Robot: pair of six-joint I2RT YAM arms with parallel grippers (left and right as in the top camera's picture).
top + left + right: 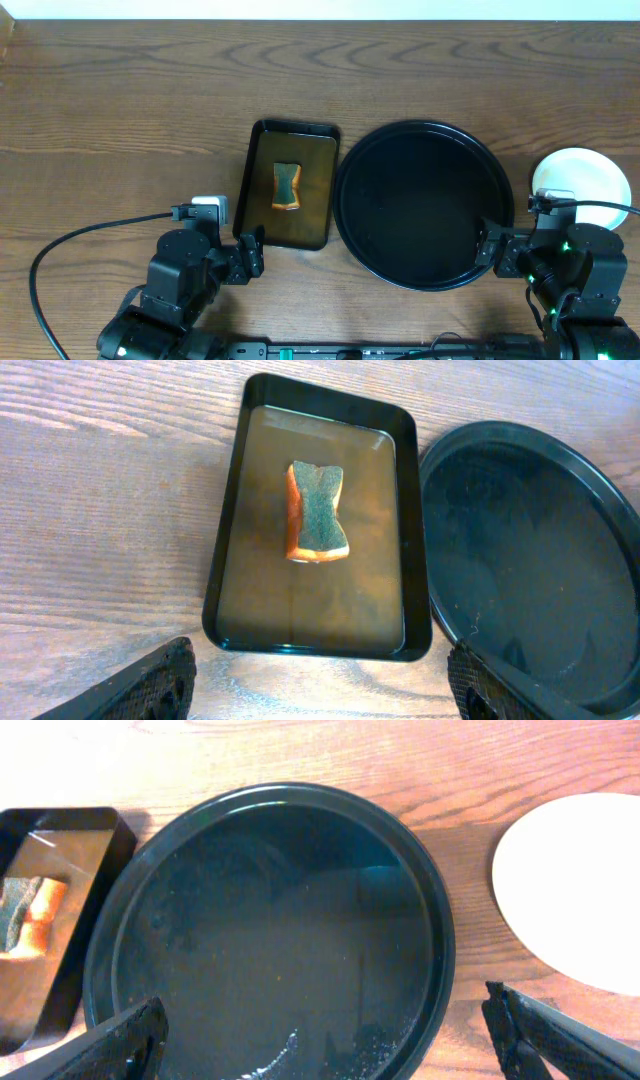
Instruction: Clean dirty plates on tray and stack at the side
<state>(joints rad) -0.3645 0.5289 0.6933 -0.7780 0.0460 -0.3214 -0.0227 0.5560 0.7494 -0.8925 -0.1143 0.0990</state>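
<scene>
Showing plates (575, 885): rt wrist cam, not left.

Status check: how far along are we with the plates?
Looks done: the round black tray holds no plates, a pale plate lies to its right, the sponge lies in the rectangular tray. In hand: nothing; left gripper and right gripper are open. Left: probably nothing, though any under that plate are hidden.

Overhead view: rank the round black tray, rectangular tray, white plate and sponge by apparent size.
1. round black tray
2. rectangular tray
3. white plate, partly hidden by the right arm, so its margin below the rectangular tray is unsure
4. sponge
</scene>
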